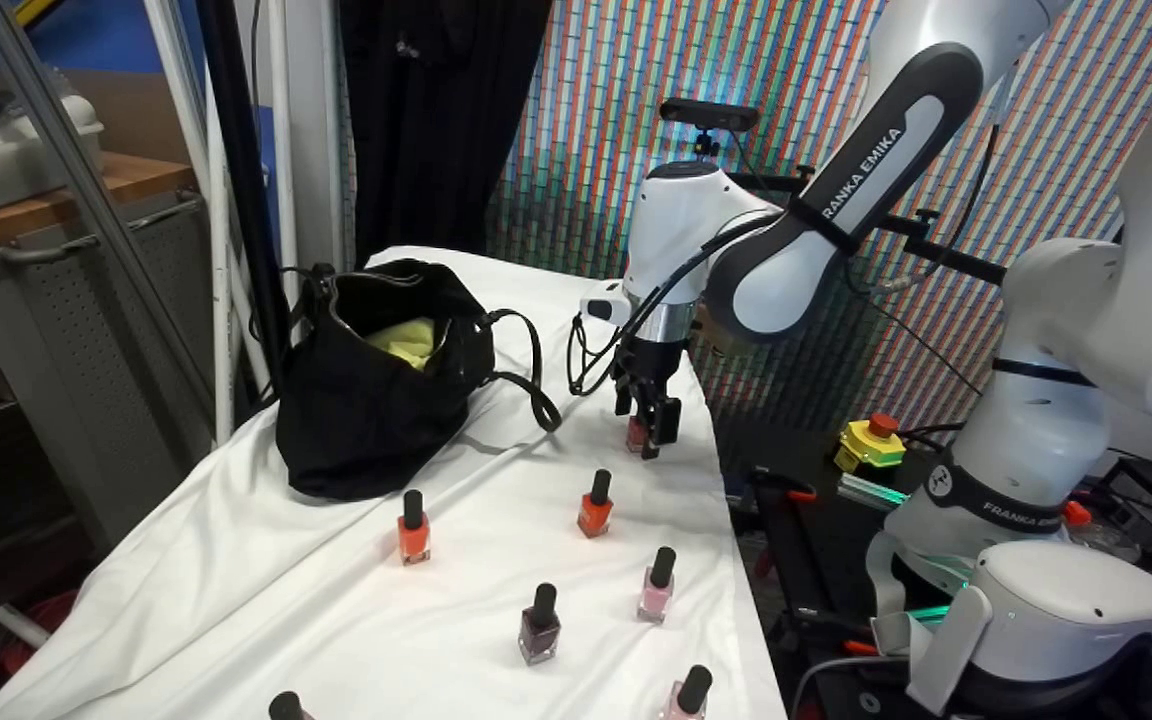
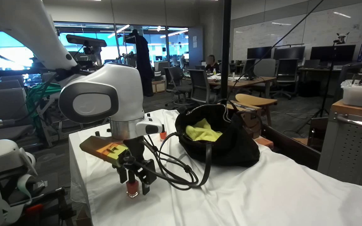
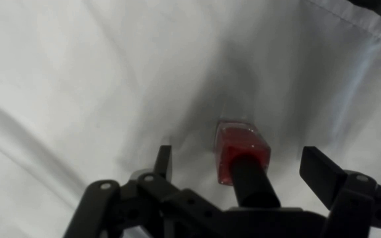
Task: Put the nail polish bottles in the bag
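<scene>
The tabletop [image 1: 336, 610], draped in creased white, stretched beneath your arm [image 1: 866, 190], which bent downward over it. Your bag [image 1: 366, 430] stood there, mouth gaping, its yellow-green inside [image 2: 200, 130] showing in both exterior views and a looped handle [image 2: 208, 158] drooping on the side toward the jaws.

You had the jaws spread wide, and the red bottle [image 3: 236, 145] stood upright on the tabletop between them. In the wrist view you could see white on both sides of its body, so it was apart from both pads [image 3: 322, 175], slightly nearer the one at the right of that view.

Outside the jaws, in an exterior view, an orange bottle [image 1: 414, 540] stood near the bag, and a second orange bottle [image 1: 594, 517] was the closest of the rest to the jaws. Lower in that view stood a pink bottle [image 1: 655, 597] and a dark bottle [image 1: 539, 638]. At the bottom edge, a pale pink bottle [image 1: 686, 698] and another bottle [image 1: 286, 706] were cut off, the latter showing little more than its top.

The red bottle's black cap [image 3: 253, 185] rose between the jaws too; in an exterior view you saw one pad beside it and the other lower, beside the body.
</scene>
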You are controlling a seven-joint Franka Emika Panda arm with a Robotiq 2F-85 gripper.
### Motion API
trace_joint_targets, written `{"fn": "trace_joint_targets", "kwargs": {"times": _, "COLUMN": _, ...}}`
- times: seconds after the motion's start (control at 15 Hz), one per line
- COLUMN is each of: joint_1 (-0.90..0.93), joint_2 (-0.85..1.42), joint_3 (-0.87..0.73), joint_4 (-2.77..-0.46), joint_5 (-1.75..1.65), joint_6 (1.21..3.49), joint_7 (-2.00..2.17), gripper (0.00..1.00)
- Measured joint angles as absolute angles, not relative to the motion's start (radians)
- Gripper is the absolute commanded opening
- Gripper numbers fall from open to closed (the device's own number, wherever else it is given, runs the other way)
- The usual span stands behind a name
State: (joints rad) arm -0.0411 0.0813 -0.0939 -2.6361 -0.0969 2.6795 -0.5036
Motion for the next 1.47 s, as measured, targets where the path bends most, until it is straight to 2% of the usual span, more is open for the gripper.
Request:
{"fn": "trace_joint_targets", "kwargs": {"times": 0.27, "joint_1": -0.041, "joint_2": 0.081, "joint_3": -0.094, "joint_4": -2.636, "joint_5": -0.101, "joint_6": 2.679, "joint_7": -0.5, "gripper": 1.0}}
{"fn": "trace_joint_targets", "kwargs": {"times": 0.33, "joint_1": -0.041, "joint_2": 0.081, "joint_3": -0.094, "joint_4": -2.636, "joint_5": -0.101, "joint_6": 2.679, "joint_7": -0.5, "gripper": 0.89}}
{"fn": "trace_joint_targets", "kwargs": {"times": 0.4, "joint_1": -0.041, "joint_2": 0.081, "joint_3": -0.094, "joint_4": -2.636, "joint_5": -0.101, "joint_6": 2.679, "joint_7": -0.5, "gripper": 0.86}}
{"fn": "trace_joint_targets", "kwargs": {"times": 0.47, "joint_1": -0.041, "joint_2": 0.081, "joint_3": -0.094, "joint_4": -2.636, "joint_5": -0.101, "joint_6": 2.679, "joint_7": -0.5, "gripper": 0.7}}
{"fn": "trace_joint_targets", "kwargs": {"times": 0.53, "joint_1": -0.041, "joint_2": 0.081, "joint_3": -0.094, "joint_4": -2.636, "joint_5": -0.101, "joint_6": 2.679, "joint_7": -0.5, "gripper": 0.6}}
{"fn": "trace_joint_targets", "kwargs": {"times": 1.0, "joint_1": -0.042, "joint_2": 0.081, "joint_3": -0.094, "joint_4": -2.637, "joint_5": -0.118, "joint_6": 2.679, "joint_7": -0.494, "gripper": 0.15}}
{"fn": "trace_joint_targets", "kwargs": {"times": 1.47, "joint_1": -0.042, "joint_2": 0.08, "joint_3": -0.094, "joint_4": -2.636, "joint_5": -0.187, "joint_6": 2.671, "joint_7": -0.442, "gripper": 0.15}}
